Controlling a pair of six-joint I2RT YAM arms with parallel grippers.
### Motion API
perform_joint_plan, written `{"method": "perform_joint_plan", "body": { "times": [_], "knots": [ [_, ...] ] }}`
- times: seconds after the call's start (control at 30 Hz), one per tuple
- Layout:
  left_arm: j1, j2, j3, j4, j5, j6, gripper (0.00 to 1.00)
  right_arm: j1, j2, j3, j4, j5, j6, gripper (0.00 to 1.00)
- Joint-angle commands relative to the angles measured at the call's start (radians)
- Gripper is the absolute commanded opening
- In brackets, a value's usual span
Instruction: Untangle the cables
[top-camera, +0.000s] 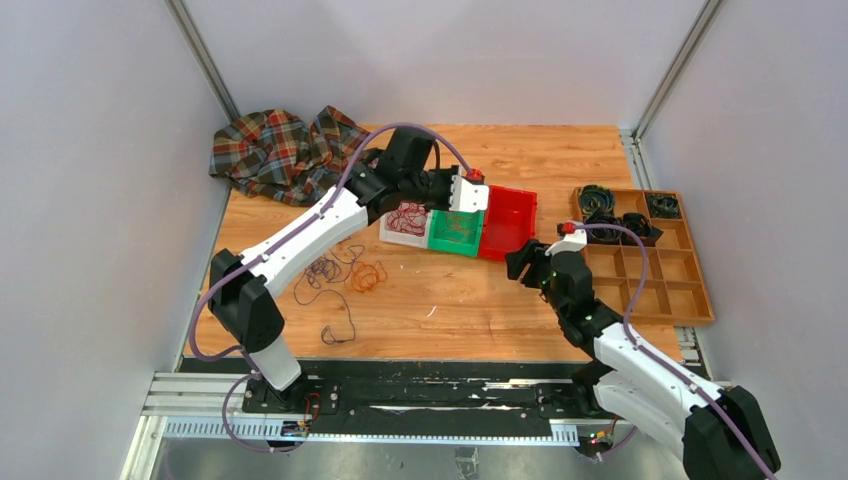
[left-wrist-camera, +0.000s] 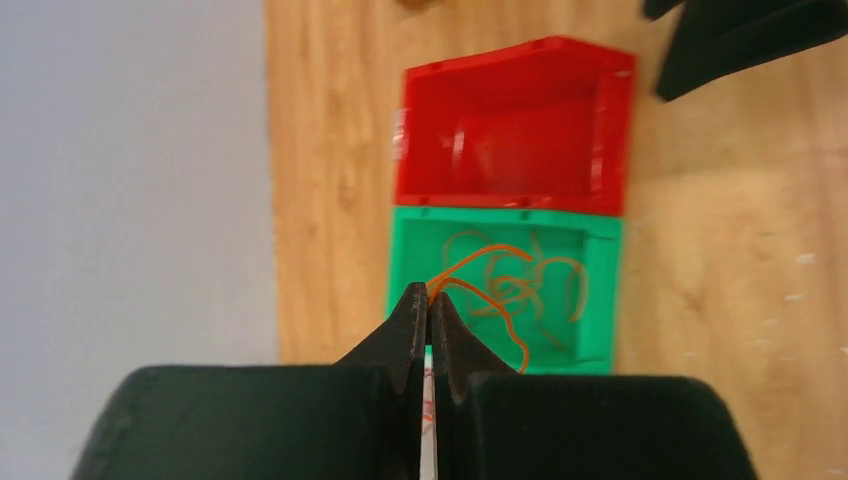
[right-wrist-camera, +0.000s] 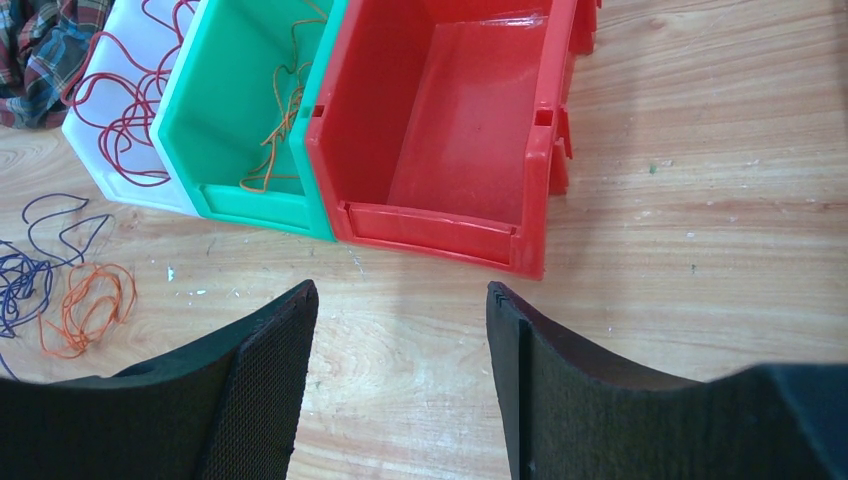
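My left gripper (left-wrist-camera: 428, 295) is shut on a thin orange cable (left-wrist-camera: 500, 250) and holds it over the green bin (left-wrist-camera: 400, 260), where more orange cable lies. Red cables (right-wrist-camera: 120, 130) fill the white bin (right-wrist-camera: 130, 190). The red bin (right-wrist-camera: 430, 235) holds nothing. A small orange bunch (top-camera: 367, 275) and loose purple cables (top-camera: 325, 270) lie on the table left of the bins. My right gripper (right-wrist-camera: 400, 290) is open and empty, just in front of the red bin's near wall.
A plaid cloth (top-camera: 280, 150) lies at the back left. A brown compartment tray (top-camera: 690, 300) at the right holds black coils (top-camera: 615, 215) in its far cells. A single dark cable (top-camera: 340, 325) trails toward the front edge. Grey walls close both sides.
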Motion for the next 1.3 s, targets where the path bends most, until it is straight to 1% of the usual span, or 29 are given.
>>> {"method": "perform_joint_plan", "body": {
  "times": [0.0, 0.1, 0.2, 0.27, 0.43, 0.53, 0.6, 0.67, 0.7, 0.8, 0.87, 0.97, 1.07, 1.13, 1.2, 1.27],
  "knots": [
    [-0.020, -0.049, 0.013, -0.138, 0.137, -0.138, 0.00, -0.019, -0.002, -0.007, 0.032, 0.016, 0.016, 0.63],
    [-0.030, -0.042, 0.015, -0.154, 0.177, -0.163, 0.00, -0.025, 0.018, 0.001, 0.046, 0.014, 0.017, 0.63],
    [-0.039, -0.008, 0.057, -0.154, 0.194, -0.177, 0.00, -0.037, 0.036, 0.006, 0.062, 0.008, 0.031, 0.63],
    [-0.042, 0.034, 0.112, -0.155, 0.200, -0.191, 0.00, -0.039, 0.045, 0.004, 0.081, 0.006, 0.035, 0.63],
    [-0.070, 0.167, 0.313, -0.155, 0.206, -0.236, 0.00, -0.042, 0.078, -0.010, 0.136, -0.004, 0.045, 0.63],
    [-0.084, 0.218, 0.400, -0.155, 0.228, -0.323, 0.00, -0.070, 0.124, -0.009, 0.211, -0.035, 0.063, 0.69],
    [-0.089, 0.230, 0.420, -0.150, 0.245, -0.382, 0.00, -0.107, 0.176, -0.006, 0.307, -0.106, 0.102, 0.73],
    [-0.089, 0.219, 0.395, -0.089, 0.238, -0.497, 0.00, -0.120, 0.245, -0.009, 0.455, -0.184, 0.092, 0.77],
    [-0.089, 0.208, 0.370, -0.024, 0.232, -0.545, 0.00, -0.120, 0.283, -0.008, 0.527, -0.217, 0.074, 0.79],
    [-0.089, 0.183, 0.314, 0.097, 0.221, -0.647, 0.00, -0.120, 0.455, 0.009, 0.772, -0.335, 0.037, 0.80],
    [-0.088, 0.194, 0.332, 0.113, 0.211, -0.680, 0.00, -0.120, 0.552, 0.022, 0.908, -0.382, 0.038, 0.80],
    [-0.082, 0.198, 0.348, 0.094, 0.211, -0.688, 0.00, -0.122, 0.672, 0.043, 1.064, -0.383, 0.069, 0.81],
    [-0.068, 0.170, 0.318, 0.086, 0.221, -0.686, 0.00, -0.122, 0.755, 0.079, 1.162, -0.394, 0.086, 0.81],
    [-0.056, 0.143, 0.286, 0.081, 0.225, -0.680, 0.00, -0.122, 0.783, 0.101, 1.183, -0.395, 0.082, 0.81],
    [-0.035, 0.107, 0.248, 0.077, 0.226, -0.681, 0.00, -0.121, 0.779, 0.123, 1.144, -0.388, 0.059, 0.81],
    [-0.015, 0.067, 0.186, 0.073, 0.224, -0.673, 0.00, -0.123, 0.749, 0.135, 1.063, -0.372, 0.018, 0.81]
  ]
}}
